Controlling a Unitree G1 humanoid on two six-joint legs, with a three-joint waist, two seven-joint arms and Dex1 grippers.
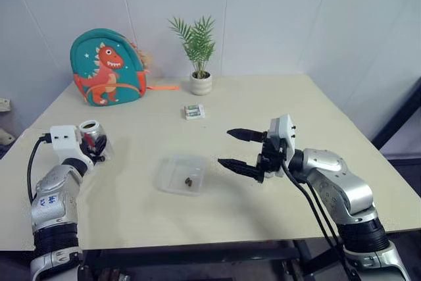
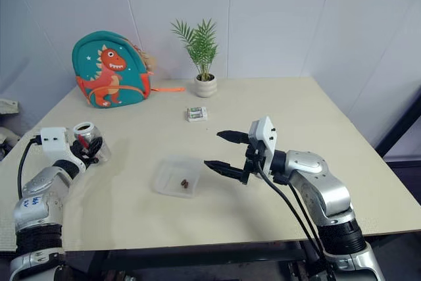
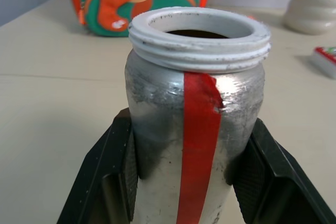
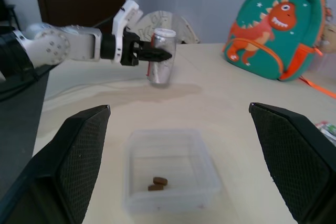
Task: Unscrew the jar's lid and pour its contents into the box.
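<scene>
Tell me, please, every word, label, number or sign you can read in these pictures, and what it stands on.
None can be read.
Sticker on the left forearm: blue characters, too small to read.
Small white-and-green packet: print too small to read.
Jar: a plain red stripe, no lettering visible.
Backpack: a dinosaur picture, no words.

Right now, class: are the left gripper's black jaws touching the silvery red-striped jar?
Touching. The left wrist view shows both jaws pressed against the silvery red-striped jar.

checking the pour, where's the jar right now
In the head views the jar stands upright at the table's left, lid off, gripped by the left gripper, left of the clear box.
</scene>
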